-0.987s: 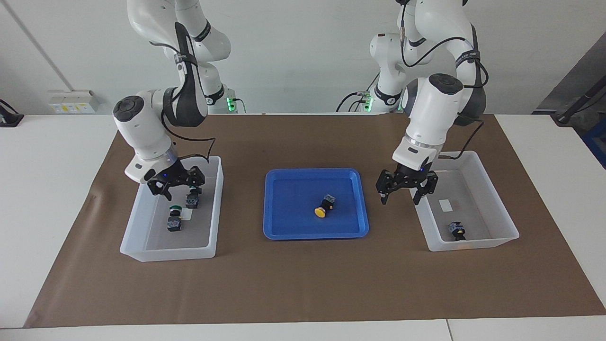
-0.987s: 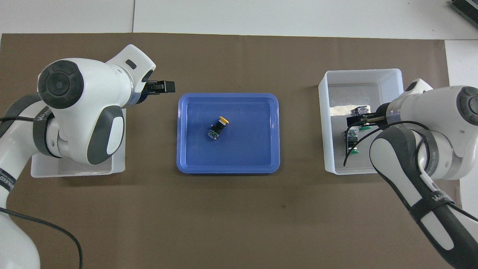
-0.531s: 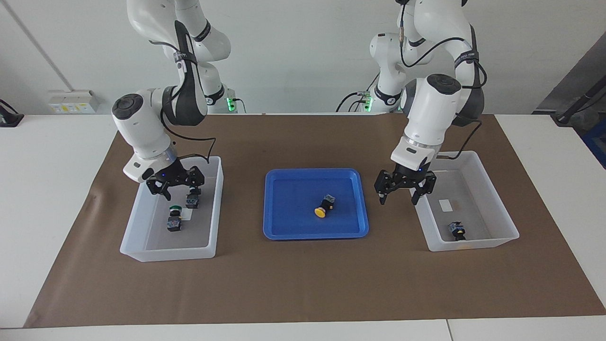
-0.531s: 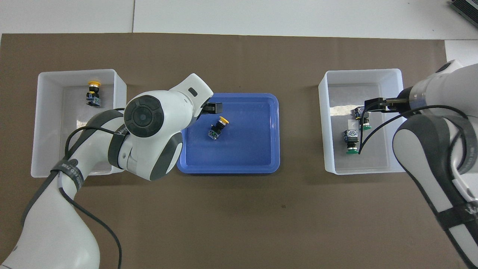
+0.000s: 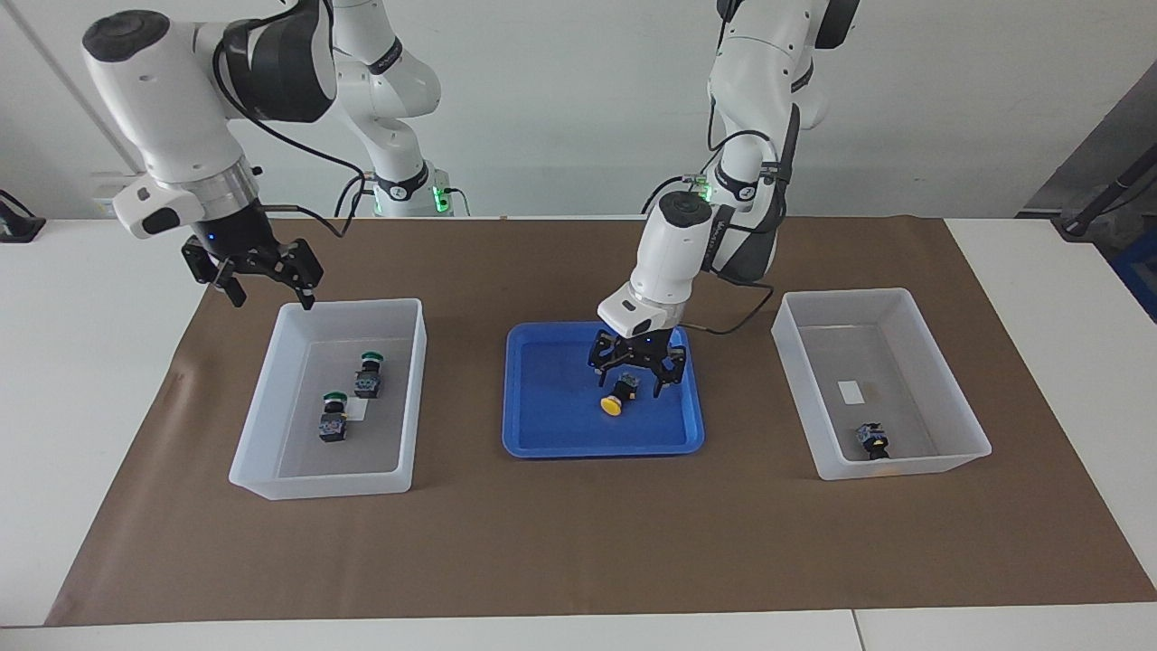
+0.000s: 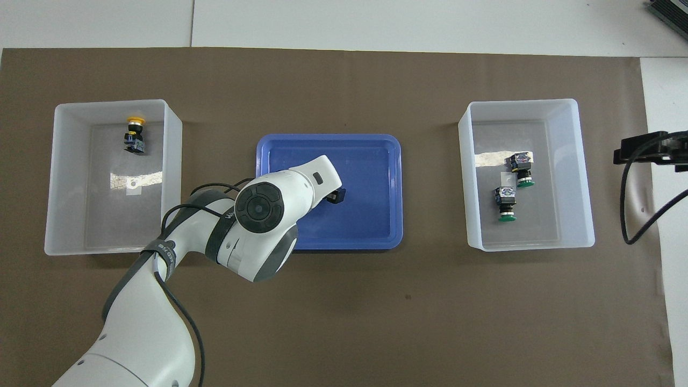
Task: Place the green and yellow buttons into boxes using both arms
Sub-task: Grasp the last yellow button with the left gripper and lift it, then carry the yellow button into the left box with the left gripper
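I have the left arm's black two-finger gripper down in the shallow blue plastic tray at mid-table, its fingers spread wide and straddling the black body of the yellow-capped push-button switch, which lies on its side on the tray floor with its cap pointing toward six o'clock in the facing view; I cannot tell whether the fingertips touch it. The right arm's black two-finger gripper hangs with fingers apart over the brown paper mat, just off the ten o'clock corner of the translucent white rectangular bin at the right arm's end. That bin holds both green-capped switches, lying near each other. The matching translucent bin at the left arm's end holds the other yellow-capped switch.
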`<act>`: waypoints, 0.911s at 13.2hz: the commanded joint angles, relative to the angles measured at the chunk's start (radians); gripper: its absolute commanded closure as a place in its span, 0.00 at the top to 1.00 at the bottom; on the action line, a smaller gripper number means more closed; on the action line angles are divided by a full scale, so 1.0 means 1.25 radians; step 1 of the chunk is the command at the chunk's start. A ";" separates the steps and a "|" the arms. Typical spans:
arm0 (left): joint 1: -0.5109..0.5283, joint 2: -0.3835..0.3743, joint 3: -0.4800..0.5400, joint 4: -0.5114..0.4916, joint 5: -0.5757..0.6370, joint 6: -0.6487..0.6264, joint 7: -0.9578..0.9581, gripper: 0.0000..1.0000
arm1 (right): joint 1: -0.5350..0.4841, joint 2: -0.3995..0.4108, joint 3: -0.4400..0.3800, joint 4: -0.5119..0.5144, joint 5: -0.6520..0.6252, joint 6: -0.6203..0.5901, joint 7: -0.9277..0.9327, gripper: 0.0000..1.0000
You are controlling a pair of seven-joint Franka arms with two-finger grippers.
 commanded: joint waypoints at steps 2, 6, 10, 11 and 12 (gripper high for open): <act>-0.011 -0.010 0.015 -0.032 -0.011 0.023 0.062 0.71 | -0.008 -0.024 0.016 -0.041 -0.001 -0.021 0.046 1.00; -0.003 -0.038 0.017 -0.037 -0.011 -0.005 0.054 0.00 | -0.001 -0.031 0.016 -0.053 -0.001 -0.014 0.046 1.00; 0.106 -0.187 0.022 -0.031 -0.011 -0.168 0.072 0.00 | 0.002 -0.029 0.018 -0.049 -0.002 -0.022 0.037 1.00; 0.146 -0.217 0.021 -0.030 -0.011 -0.200 0.073 0.00 | 0.003 -0.032 0.018 -0.054 -0.002 -0.024 0.034 1.00; 0.181 -0.233 0.022 -0.023 -0.011 -0.226 0.072 0.00 | 0.007 -0.033 0.018 -0.055 -0.002 -0.025 0.017 1.00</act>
